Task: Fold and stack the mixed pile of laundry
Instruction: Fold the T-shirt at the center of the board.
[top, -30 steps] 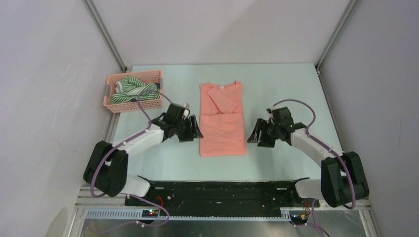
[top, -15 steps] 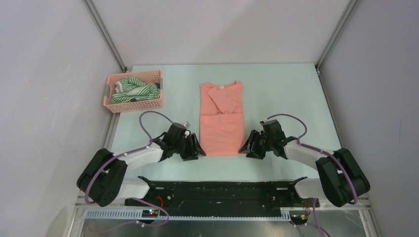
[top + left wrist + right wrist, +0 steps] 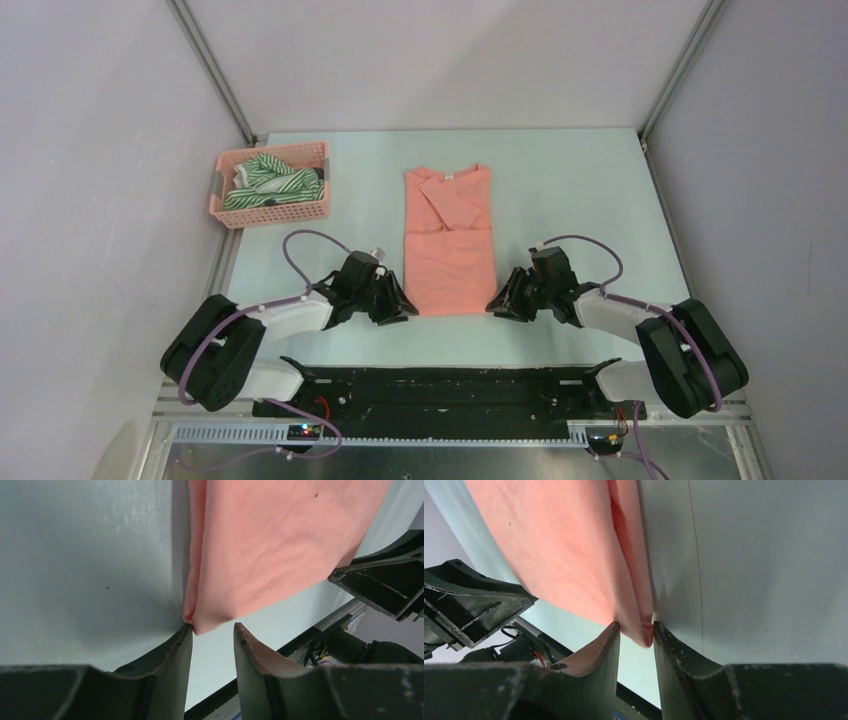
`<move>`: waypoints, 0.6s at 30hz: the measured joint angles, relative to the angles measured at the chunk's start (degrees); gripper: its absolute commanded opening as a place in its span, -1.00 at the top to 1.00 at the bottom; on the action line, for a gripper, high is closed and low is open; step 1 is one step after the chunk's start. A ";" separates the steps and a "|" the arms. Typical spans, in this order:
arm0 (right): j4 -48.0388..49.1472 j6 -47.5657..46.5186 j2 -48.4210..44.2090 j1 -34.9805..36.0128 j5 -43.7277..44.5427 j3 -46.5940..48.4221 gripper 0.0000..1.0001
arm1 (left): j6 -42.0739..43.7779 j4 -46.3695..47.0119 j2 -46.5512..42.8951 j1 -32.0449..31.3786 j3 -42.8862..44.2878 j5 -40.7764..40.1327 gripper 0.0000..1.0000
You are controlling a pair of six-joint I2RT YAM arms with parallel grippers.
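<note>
The salmon-pink shirt (image 3: pixel 450 240) lies flat in a long narrow fold in the middle of the table, collar at the far end. My left gripper (image 3: pixel 406 308) is low at its near left corner. In the left wrist view the left gripper (image 3: pixel 214 626) is open: the shirt corner (image 3: pixel 200 625) touches one fingertip, with a gap to the other. My right gripper (image 3: pixel 494 304) is at the near right corner. In the right wrist view the right gripper (image 3: pixel 635 625) is still slightly open, with that corner of the shirt (image 3: pixel 636 627) between its fingertips. The green-and-white striped garment (image 3: pixel 265 180) lies bunched in the basket.
The pink lattice basket (image 3: pixel 222 208) stands at the far left of the table, against the left wall. A metal frame post rises at each far corner. The black base rail (image 3: pixel 440 385) runs along the near edge, just behind both grippers.
Both grippers have slid from beside the shirt's middle toward me to its near corners. Both pairs of jaws have narrowed, and the right pair is closing on the cloth.
</note>
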 measured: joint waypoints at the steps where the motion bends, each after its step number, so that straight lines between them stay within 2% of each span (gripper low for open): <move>1: 0.02 0.00 0.00 0.00 0.09 -0.07 0.35 | -0.24 0.52 0.39 -0.13 0.00 0.02 0.32; 2: 0.04 -0.02 0.00 0.00 0.15 -0.09 0.44 | -0.48 0.90 0.74 -0.24 0.00 -0.04 0.58; 3: 0.02 -0.02 0.00 0.00 0.31 -0.15 0.54 | -0.87 1.20 1.05 -0.33 -0.04 -0.04 0.73; 4: -0.02 -0.07 0.00 0.02 0.66 -0.20 0.75 | -0.98 1.31 1.31 -0.42 -0.11 -0.24 0.93; 5: -0.09 -0.13 0.00 0.04 0.94 -0.28 0.83 | -1.25 1.36 1.55 -0.50 -0.35 -0.46 0.98; 6: -0.24 -0.20 -0.02 0.07 1.40 -0.42 0.98 | -1.84 1.42 1.66 -0.52 -0.55 -0.50 0.99; 7: -0.35 -0.15 -0.07 0.07 1.51 -0.55 1.00 | -1.99 1.68 1.62 -0.55 -0.63 -0.57 1.00; 10: -1.84 -0.26 -1.36 0.17 2.58 -0.74 1.00 | -2.45 1.66 0.66 -0.74 -1.01 -1.31 1.00; 18: -9.42 -0.20 -13.60 1.16 5.01 -1.84 1.00 | -3.37 -2.69 -12.22 -3.52 -2.71 -6.08 1.00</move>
